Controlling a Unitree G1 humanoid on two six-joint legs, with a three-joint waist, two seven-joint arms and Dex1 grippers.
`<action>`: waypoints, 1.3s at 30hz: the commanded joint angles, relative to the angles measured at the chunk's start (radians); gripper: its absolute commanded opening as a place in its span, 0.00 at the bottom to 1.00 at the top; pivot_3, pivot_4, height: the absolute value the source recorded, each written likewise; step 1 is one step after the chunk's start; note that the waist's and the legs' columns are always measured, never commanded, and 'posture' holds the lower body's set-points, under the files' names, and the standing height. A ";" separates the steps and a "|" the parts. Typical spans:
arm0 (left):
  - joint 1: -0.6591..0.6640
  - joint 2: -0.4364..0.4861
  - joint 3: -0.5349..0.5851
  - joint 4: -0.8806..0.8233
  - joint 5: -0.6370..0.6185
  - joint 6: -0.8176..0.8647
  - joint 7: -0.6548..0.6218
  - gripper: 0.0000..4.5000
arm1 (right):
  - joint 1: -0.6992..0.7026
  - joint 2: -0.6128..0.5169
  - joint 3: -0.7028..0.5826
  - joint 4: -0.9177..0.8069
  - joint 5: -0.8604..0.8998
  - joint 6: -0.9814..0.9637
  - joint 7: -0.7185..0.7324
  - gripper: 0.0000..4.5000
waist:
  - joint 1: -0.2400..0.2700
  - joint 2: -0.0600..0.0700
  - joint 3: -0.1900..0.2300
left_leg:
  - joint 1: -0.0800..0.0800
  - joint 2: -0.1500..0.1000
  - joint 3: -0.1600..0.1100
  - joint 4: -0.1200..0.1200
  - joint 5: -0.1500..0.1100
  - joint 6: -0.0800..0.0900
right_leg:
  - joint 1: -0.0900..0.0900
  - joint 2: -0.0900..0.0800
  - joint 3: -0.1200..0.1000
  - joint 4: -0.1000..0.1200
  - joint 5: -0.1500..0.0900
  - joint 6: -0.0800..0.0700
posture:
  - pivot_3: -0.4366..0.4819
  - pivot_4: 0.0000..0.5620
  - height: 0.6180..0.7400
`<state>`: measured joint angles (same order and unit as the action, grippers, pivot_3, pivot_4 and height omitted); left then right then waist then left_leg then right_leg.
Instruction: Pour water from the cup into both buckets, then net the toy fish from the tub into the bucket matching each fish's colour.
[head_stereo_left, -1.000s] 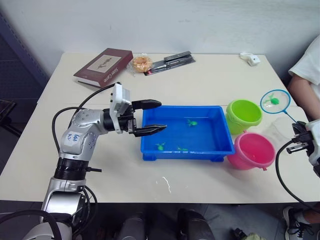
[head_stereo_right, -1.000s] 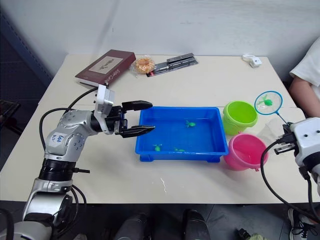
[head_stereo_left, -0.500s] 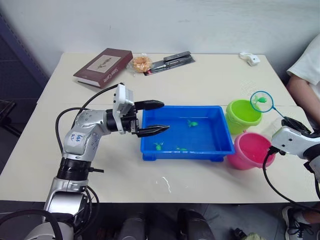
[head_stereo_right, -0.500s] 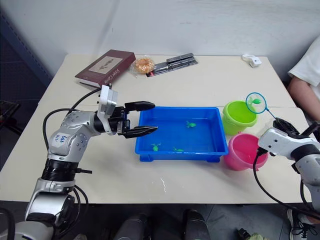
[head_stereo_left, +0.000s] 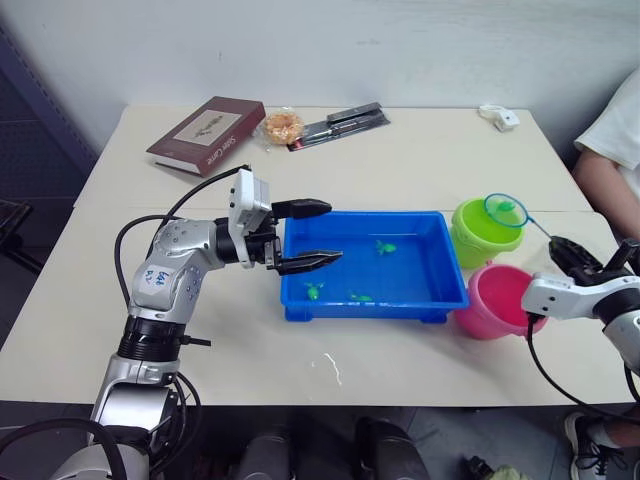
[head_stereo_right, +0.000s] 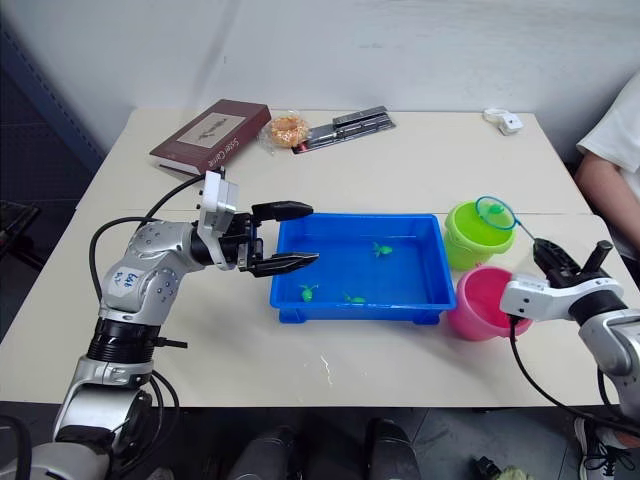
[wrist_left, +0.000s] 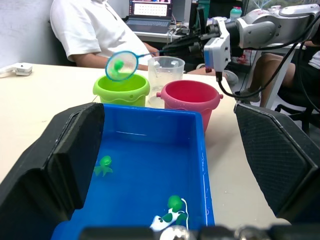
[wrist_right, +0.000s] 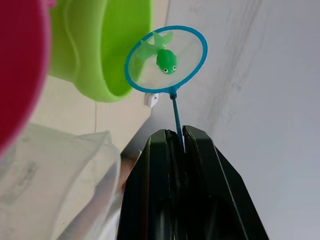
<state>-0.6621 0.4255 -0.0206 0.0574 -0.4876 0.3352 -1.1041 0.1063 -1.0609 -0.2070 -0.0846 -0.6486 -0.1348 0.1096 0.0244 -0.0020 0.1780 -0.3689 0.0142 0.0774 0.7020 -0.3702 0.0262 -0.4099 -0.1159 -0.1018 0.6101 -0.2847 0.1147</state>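
Right pincer clamped tight on the thin stick of the net, fingers closed with the handle pinched between them. Net hoop hangs over the lime green bucket, one green fish lying in the mesh. Pink bucket sits just beside the green one, nearer the robot; the clear cup stands to the right of the pair, toward the worktop's right edge. Left pincer spread wide and empty, hovering at the left rim of the blue tub. Tub holds shallow water and three remaining green fish; no pink ones that I can make out. Judged step: tipping the catch into the matching bucket. Risks: the hoop sits over the bucket's far side rather than its centre, so a quick turn of the wrist could flick the fish past the rim onto the worktop. The fish could also cling to wet mesh and not drop. The stick is thin and gripped at its end, so it may twist in the fingers during the roll. A low sweep could clip the light bucket and slop its water. A person sits close by on the right.
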 joint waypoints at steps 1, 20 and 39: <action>-0.008 -0.013 -0.003 -0.014 0.001 -0.018 0.011 0.99 | -0.005 0.012 -0.046 -0.014 0.001 0.001 -0.007 0.00 | 0.001 0.000 0.000 | 0.000 0.000 0.000 0.000 0.000 0.000 | 0.000 0.000 0.000 0.000 0.000 0.000 | 0.48 0.27 1.00; -0.006 -0.024 -0.004 -0.004 0.002 -0.024 0.016 0.99 | 0.039 0.038 -0.092 -0.035 0.022 -0.056 0.018 0.00 | 0.001 0.000 0.000 | 0.000 0.000 0.000 0.000 0.001 0.000 | 0.000 0.000 0.000 0.001 0.000 0.000 | 0.48 0.27 1.00; -0.001 -0.023 -0.008 -0.015 0.002 -0.016 0.027 0.99 | 0.064 0.040 -0.157 0.008 0.026 -0.142 0.021 0.00 | -0.001 0.001 0.000 | 0.000 0.000 0.000 0.000 0.001 0.000 | 0.000 0.000 0.000 0.001 0.000 0.000 | 0.48 0.27 1.00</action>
<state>-0.6602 0.4042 -0.0289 0.0605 -0.4840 0.3269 -1.0778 0.1800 -1.0234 -0.3297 -0.0558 -0.6290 -0.2783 0.1470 0.0230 -0.0015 0.1776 -0.3684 0.0140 0.0778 0.7022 -0.3694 0.0259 -0.4095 -0.1159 -0.1017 0.6111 -0.2848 0.1145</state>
